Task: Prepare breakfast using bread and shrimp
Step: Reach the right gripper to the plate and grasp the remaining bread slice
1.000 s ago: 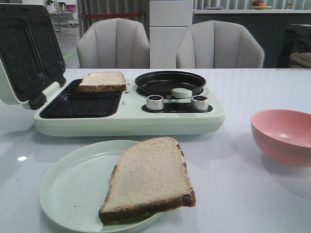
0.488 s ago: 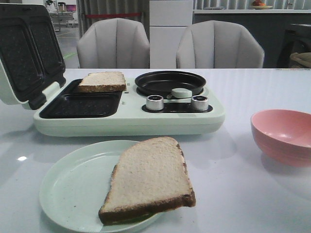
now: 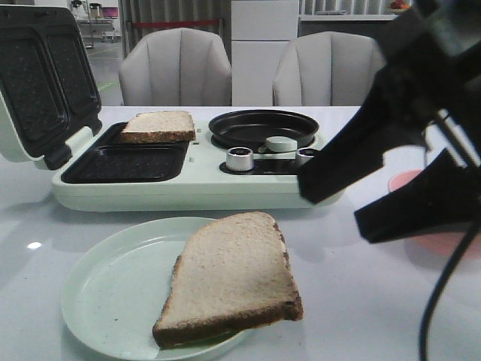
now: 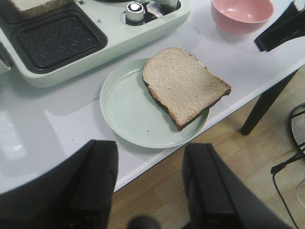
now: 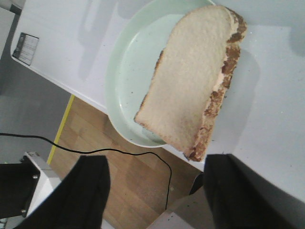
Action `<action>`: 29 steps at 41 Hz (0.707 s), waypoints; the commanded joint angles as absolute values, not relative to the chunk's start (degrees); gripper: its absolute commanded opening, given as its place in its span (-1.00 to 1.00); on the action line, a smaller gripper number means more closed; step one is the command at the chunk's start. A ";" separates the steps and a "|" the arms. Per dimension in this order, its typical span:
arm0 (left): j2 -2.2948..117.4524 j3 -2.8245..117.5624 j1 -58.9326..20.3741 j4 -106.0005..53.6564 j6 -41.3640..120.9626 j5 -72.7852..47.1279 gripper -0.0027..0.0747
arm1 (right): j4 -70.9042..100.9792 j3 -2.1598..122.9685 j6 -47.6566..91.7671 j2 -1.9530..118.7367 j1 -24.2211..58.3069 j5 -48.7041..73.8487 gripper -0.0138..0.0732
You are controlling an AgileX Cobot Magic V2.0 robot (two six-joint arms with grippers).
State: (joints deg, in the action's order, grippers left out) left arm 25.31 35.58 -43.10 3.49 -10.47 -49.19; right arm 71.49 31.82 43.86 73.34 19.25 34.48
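- While the right gripper (image 3: 349, 203) hangs over the table's right side with jaws spread and nothing between them, it blocks part of the pink bowl (image 3: 440, 244) in the front view.
- Left gripper (image 4: 148, 183): fingers apart, nothing held, hovering past the table's near edge by the plate.
- One bread slice (image 3: 231, 278) lies flat on the pale green plate (image 3: 105, 289), its crust overhanging the rim on the right side.
- Second bread slice (image 3: 159, 125) sits in the far tray of the mint sandwich maker (image 3: 188, 184); near tray (image 3: 126, 163) bare.
- Sandwich maker's lid (image 3: 41, 79) stands open at left.
- Round black pan (image 3: 263, 126) on the maker's right half, two silver knobs (image 3: 240, 159) in front of it.
- Shrimp: can't spot it in any view.
- Two grey chairs (image 3: 176, 68) behind the table.
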 commanded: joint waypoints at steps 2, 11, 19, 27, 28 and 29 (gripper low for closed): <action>25.55 37.07 -43.54 3.29 -10.45 -44.98 0.06 | 80.20 33.72 50.06 78.93 21.42 31.40 0.53; 25.55 37.07 -43.54 3.29 -10.45 -44.98 0.06 | 92.49 35.33 61.83 90.54 21.42 34.07 0.53; 25.55 37.07 -43.54 3.29 -10.45 -44.98 0.06 | 95.40 39.06 64.45 96.80 21.42 35.54 0.53; 25.55 37.07 -43.54 3.29 -10.45 -44.98 0.06 | 95.29 40.35 64.45 98.85 21.37 35.62 0.25; 25.55 37.07 -43.54 3.29 -10.45 -44.98 0.06 | 95.29 40.35 64.45 98.85 21.37 35.68 0.16; 25.55 37.07 -43.54 3.29 -10.45 -44.98 0.06 | 95.29 40.35 64.45 98.85 21.37 35.68 0.12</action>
